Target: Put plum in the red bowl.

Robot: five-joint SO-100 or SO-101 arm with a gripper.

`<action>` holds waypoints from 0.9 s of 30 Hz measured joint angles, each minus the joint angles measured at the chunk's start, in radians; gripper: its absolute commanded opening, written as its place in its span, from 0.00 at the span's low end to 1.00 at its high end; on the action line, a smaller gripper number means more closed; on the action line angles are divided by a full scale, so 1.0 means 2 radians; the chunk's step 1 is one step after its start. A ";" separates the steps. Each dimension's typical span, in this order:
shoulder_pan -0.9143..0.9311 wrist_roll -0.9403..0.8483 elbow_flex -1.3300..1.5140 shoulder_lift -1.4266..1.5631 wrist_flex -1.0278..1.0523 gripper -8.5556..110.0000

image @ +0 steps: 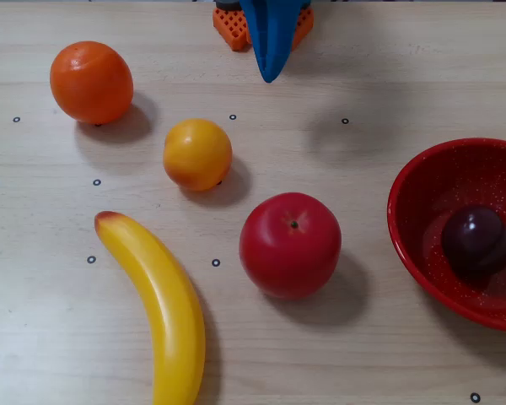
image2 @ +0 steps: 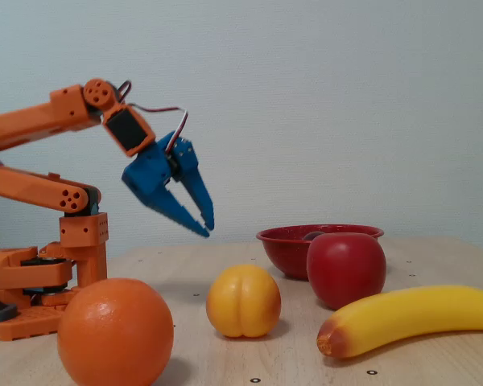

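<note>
The dark purple plum (image: pixel 478 240) lies inside the red speckled bowl (image: pixel 417 240) at the right edge of the overhead view. In the fixed view the bowl (image2: pixel 286 245) stands behind the apple and only a sliver of the plum shows above its rim. My blue gripper (image2: pixel 207 224) hangs in the air well above the table, far from the bowl, with its fingers together and nothing in them. In the overhead view only its tip (image: pixel 270 74) shows at the top edge.
A red apple (image: pixel 290 245) sits just left of the bowl. A small orange-yellow fruit (image: pixel 197 154), a large orange (image: pixel 91 82) and a yellow banana (image: pixel 160 304) lie on the wooden table. The orange arm base (image2: pixel 32 273) stands at the back.
</note>
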 measured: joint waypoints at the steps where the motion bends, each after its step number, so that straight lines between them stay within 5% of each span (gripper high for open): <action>1: 0.000 0.003 0.018 0.017 0.000 0.07; 19: 0.034 0.045 0.218 0.210 0.000 0.07; 27: 0.033 0.100 0.272 0.216 -0.101 0.07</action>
